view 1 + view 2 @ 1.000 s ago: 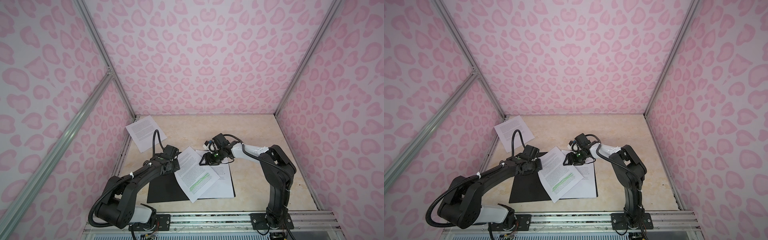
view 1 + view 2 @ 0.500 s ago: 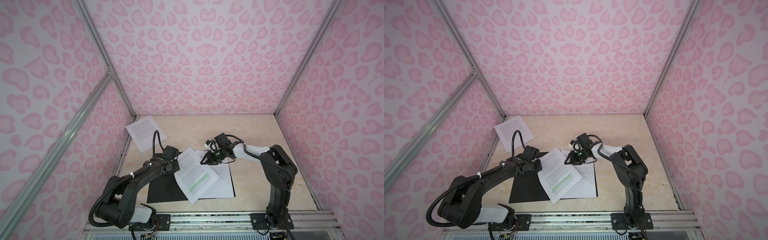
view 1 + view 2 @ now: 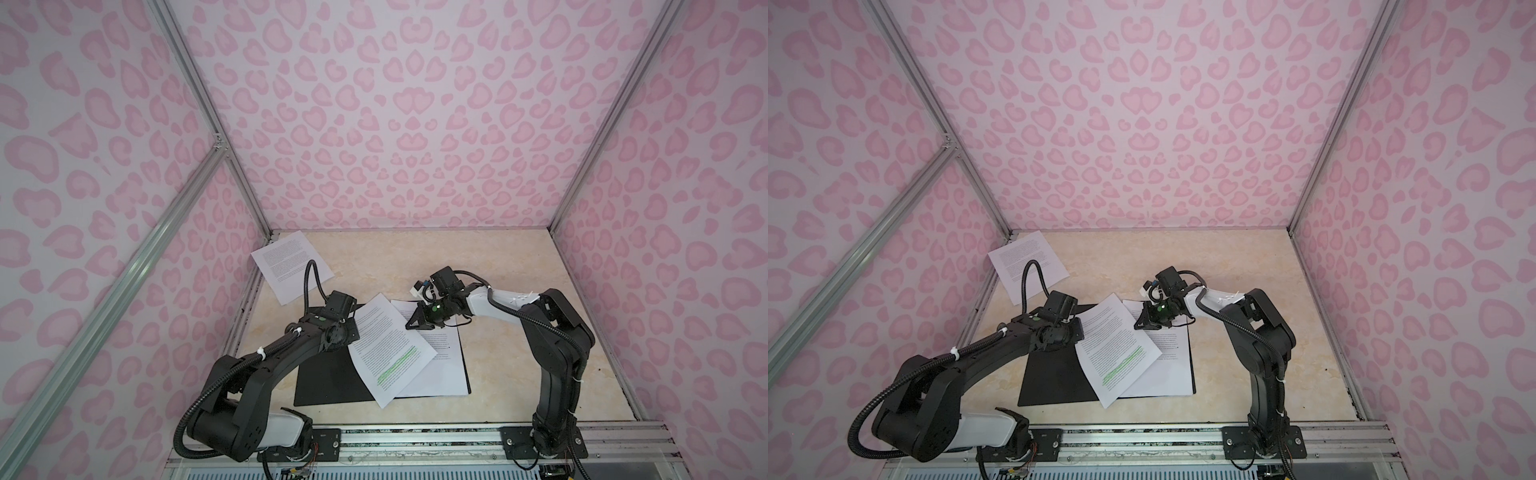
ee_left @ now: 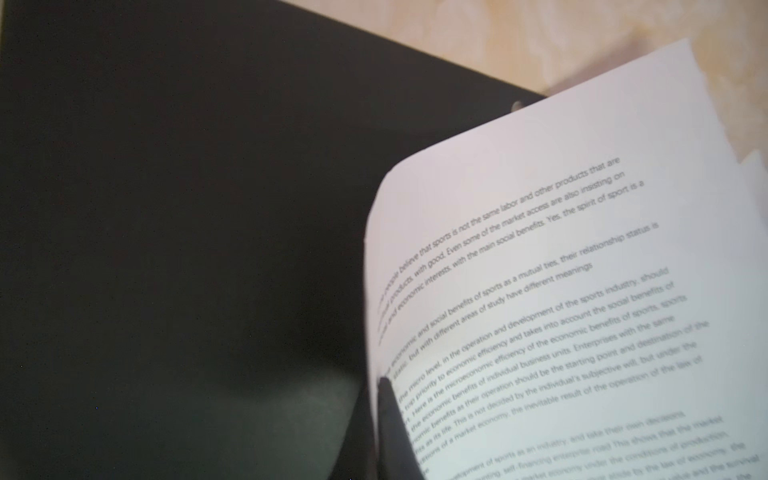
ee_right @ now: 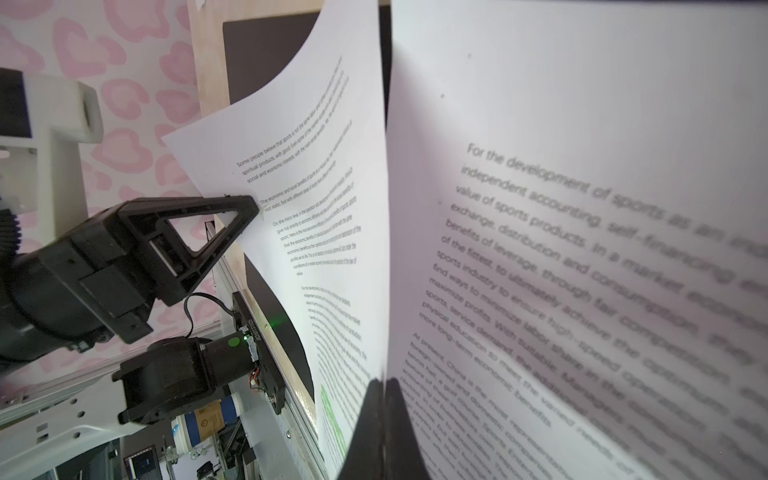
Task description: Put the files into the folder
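— Since paper is thin, light and floppy, where should it be held?
— At its edges. The green-marked sheet [image 3: 390,349] is laid crooked across the open black folder [image 3: 324,382]. One edge is pinched tight by the right gripper [image 3: 410,326]; the left gripper's [image 5: 247,207] hold cannot be told.

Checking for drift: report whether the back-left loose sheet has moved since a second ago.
No. The loose sheet lies where it did against the corner post in both top views.
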{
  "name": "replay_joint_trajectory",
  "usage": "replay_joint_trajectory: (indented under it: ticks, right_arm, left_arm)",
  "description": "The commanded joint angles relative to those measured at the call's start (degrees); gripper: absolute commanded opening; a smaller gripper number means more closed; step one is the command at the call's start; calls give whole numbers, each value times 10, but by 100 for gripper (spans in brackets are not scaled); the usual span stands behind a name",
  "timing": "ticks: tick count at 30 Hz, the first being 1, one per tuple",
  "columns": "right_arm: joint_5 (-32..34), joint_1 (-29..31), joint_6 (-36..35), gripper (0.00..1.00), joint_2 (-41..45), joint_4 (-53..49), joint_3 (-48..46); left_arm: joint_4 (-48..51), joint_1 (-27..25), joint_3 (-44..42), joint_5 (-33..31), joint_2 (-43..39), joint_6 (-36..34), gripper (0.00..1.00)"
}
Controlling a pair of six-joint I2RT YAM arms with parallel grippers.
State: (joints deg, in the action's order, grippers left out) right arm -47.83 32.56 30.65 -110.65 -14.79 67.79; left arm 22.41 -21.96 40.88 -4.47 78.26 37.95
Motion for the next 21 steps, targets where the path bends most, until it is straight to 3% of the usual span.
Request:
replay_joint_trajectory:
  ticks: [1, 3, 4, 6, 11, 17, 21]
  right_arm:
    - [6, -2, 3, 0, 28, -3, 1]
    - [7, -4, 9, 0, 59, -5, -3]
    - [8, -5, 11, 0, 74, -6, -5]
    - [18, -9, 13, 0, 111, -13, -9]
    - [52, -58, 27, 0, 201, -28, -62]
    - [91, -156, 17, 0, 286, -39, -186]
    - [142, -146, 43, 0, 311, -5, -263]
  left_arm:
    - [1, 0, 18, -11, -26, -4, 38]
    - [7, 1, 31, -8, -49, -6, 66]
    - [11, 1, 38, -9, -60, -6, 73]
    - [25, 0, 55, -23, -94, -4, 98]
    - [68, 0, 104, -70, -176, -33, 97]
    - [99, 0, 165, -47, -231, -112, 97]
    - [128, 1, 182, -49, -251, -145, 97]
